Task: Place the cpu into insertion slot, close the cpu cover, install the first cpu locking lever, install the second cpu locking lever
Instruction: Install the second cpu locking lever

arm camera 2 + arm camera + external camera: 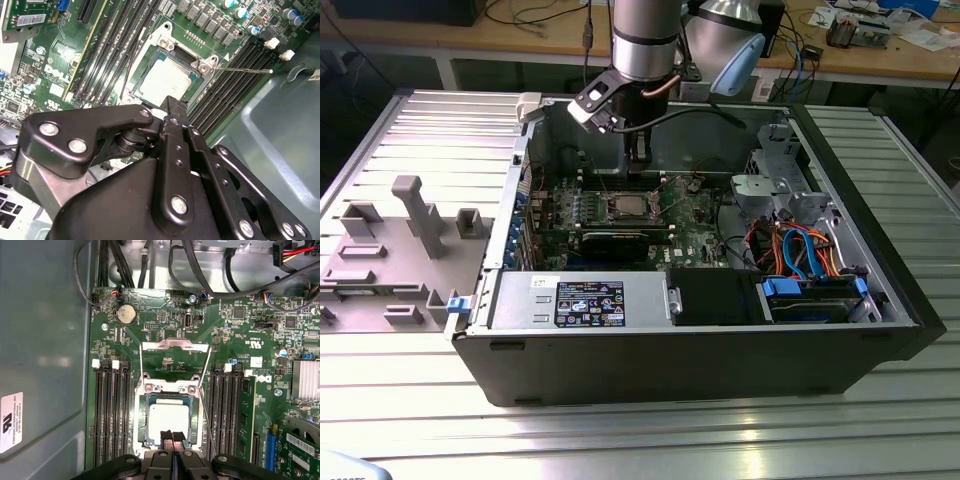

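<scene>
While the cpu (169, 421) lies in the insertion slot (144, 412), the claw (173, 436) seems pressed together.

My gripper (172, 435) covers one edge of the cpu (169, 420) and that side of the slot (150, 386) in the first wrist view. In the second wrist view its body hides a corner of the slot. In the exterior view the arm (645, 38) is cut off at the top edge, and the cpu is too small for me to judge.
</scene>
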`<action>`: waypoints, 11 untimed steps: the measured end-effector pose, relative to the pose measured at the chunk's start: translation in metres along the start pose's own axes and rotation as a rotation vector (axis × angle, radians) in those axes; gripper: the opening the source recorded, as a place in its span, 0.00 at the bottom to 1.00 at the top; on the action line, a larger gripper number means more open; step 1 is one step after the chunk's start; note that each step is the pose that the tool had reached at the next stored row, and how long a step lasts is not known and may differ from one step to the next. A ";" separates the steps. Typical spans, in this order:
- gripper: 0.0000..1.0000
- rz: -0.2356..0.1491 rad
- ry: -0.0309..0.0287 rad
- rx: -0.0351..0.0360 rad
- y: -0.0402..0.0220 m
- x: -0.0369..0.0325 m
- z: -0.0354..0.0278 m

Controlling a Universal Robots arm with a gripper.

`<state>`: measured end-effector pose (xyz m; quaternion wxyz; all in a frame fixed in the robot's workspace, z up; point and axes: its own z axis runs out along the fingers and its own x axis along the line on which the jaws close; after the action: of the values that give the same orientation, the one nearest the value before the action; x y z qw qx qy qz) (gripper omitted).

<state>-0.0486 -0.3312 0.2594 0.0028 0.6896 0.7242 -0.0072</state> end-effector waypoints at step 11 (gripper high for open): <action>0.11 0.000 0.0001 -0.0001 0.0000 -0.0001 -0.0109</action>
<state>-0.0486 -0.3312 0.2702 0.0028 0.6896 0.7242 -0.0072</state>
